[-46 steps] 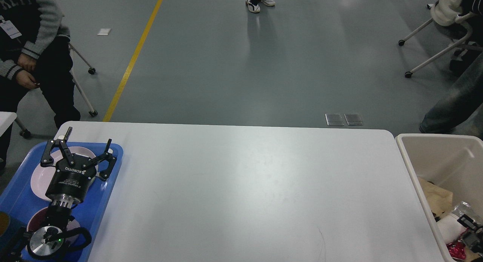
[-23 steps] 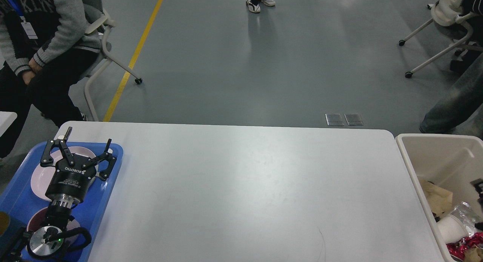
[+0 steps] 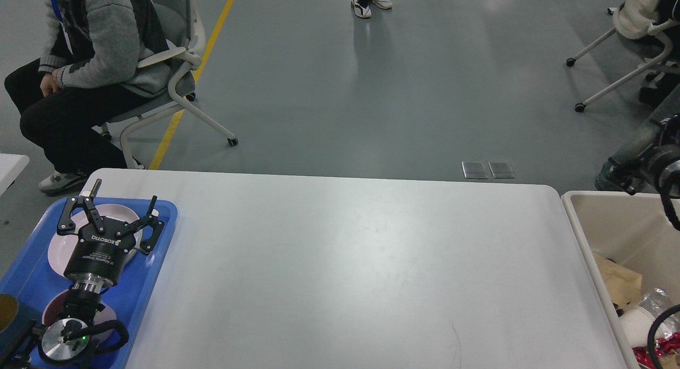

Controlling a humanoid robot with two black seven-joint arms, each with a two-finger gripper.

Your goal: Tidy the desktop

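The left gripper [image 3: 114, 209] hung over the blue tray [image 3: 154, 263], fingers spread and empty; the right gripper's fingers could be seen at the right edge of view. The table [image 3: 345, 273] stretched between them, seemingly done; retreating straight up would spare the plates [image 3: 58, 249].

White desktop [image 3: 350, 263] with rounded corners, mostly bare. Blue tray [image 3: 154, 263] lies on its left end, partly overhanging edge. Beige bin [image 3: 584, 236] stands just beside right end, off table. Thin dark mark near front right.

My left gripper [image 3: 118, 209] bears the white brand name "ROBOTIQ" on its black body; the smaller print beneath is unreadable.
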